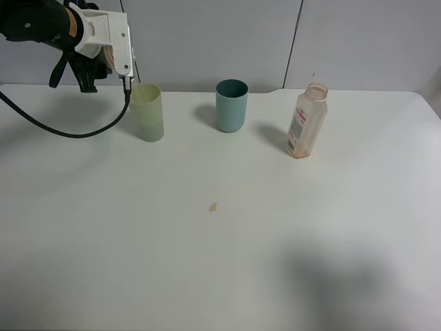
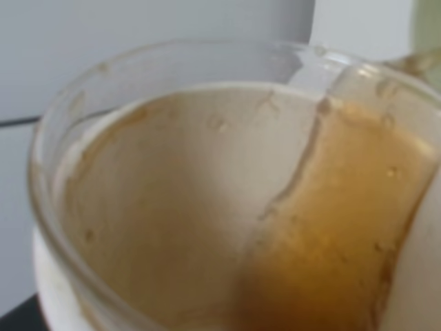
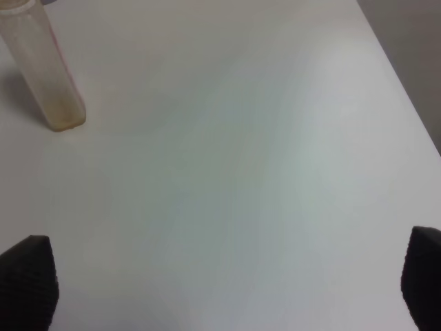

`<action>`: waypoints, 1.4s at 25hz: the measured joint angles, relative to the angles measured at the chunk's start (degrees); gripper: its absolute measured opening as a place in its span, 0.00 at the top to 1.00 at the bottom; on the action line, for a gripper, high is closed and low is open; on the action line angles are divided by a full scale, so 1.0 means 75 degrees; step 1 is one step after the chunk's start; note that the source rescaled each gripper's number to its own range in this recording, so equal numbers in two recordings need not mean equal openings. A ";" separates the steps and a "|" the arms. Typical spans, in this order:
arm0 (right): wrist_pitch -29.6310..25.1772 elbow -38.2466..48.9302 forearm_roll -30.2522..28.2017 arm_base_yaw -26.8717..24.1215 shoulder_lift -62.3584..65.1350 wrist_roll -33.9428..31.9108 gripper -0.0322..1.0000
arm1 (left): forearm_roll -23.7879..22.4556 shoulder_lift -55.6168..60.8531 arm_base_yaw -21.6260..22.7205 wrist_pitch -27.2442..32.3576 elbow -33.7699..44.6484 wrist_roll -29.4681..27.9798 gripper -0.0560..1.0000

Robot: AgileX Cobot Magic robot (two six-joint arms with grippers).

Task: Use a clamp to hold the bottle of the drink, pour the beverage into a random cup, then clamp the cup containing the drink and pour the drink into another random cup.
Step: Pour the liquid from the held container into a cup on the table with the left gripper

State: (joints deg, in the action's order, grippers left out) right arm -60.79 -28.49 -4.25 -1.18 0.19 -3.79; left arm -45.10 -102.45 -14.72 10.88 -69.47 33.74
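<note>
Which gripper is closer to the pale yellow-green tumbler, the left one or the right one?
Left. The left gripper hangs just above the tumbler, at its rim. The right gripper is over bare table beyond the bottle, far from it.

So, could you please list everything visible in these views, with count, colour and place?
tumbler: one, pale yellow-green, table's back left, under the left arm
teal cup: one, teal, back centre
bottle: one, clear with brownish tint, uncapped, back right, upright
cup: one, brown-stained inside, tilted, filling the left wrist view
stain: one small brown spot, table centre
table: one, white
left gripper: one, hidden by the arm, seemingly holding the cup
right gripper: one, dark fingertips, open above bare table
</note>
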 joint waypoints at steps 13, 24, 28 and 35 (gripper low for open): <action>0.0000 0.0000 0.0000 0.0000 0.0000 0.0000 0.00 | 0.0024 -0.0006 -0.0035 0.0138 0.0000 0.0709 0.90; 0.0000 0.0000 0.0000 0.0000 0.0000 0.0000 0.00 | 0.0024 -0.0006 -0.0035 0.0138 0.0000 0.1035 0.90; 0.0000 0.0000 0.0000 0.0000 0.0000 0.0000 0.00 | 0.0024 -0.0006 -0.0067 0.0138 0.0000 0.1223 0.90; 0.0000 0.0000 0.0000 0.0000 0.0000 0.0000 0.00 | 0.0024 -0.0006 -0.0099 0.0138 0.0000 0.1428 0.90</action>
State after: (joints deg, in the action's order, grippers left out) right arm -60.79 -28.49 -4.25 -1.18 0.19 -3.79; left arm -44.92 -102.49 -15.46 11.92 -69.47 44.45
